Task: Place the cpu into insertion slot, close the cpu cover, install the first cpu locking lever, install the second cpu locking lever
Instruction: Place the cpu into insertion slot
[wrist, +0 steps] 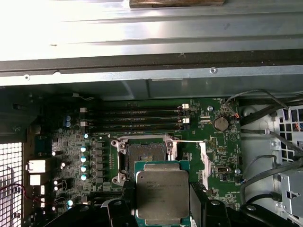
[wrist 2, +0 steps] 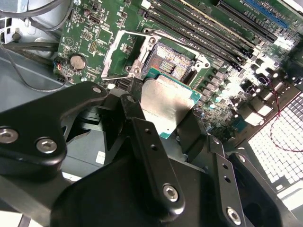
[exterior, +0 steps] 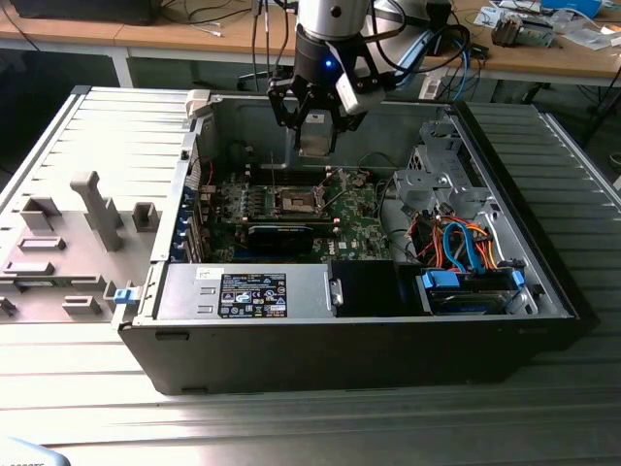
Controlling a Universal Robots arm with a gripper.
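Cpu [wrist 2: 168, 106] [wrist: 161, 196]: small flat square, pale silver lid on a green edge. It's pinched at two opposite edges btwn black fingers [wrist 2: 135, 111], face in plain sight in both wrist views. It's held above the board, not touching the slot [wrist 2: 173, 59] [wrist: 143, 152] [exterior: 296, 202]. Slot: open, dark centre w/ silver rim, nothing in it. Cover [wrist 2: 110, 56] [wrist: 204, 158]: thin silver frame w/ window, swung up off the slot, on the side twd the exterior view's right.
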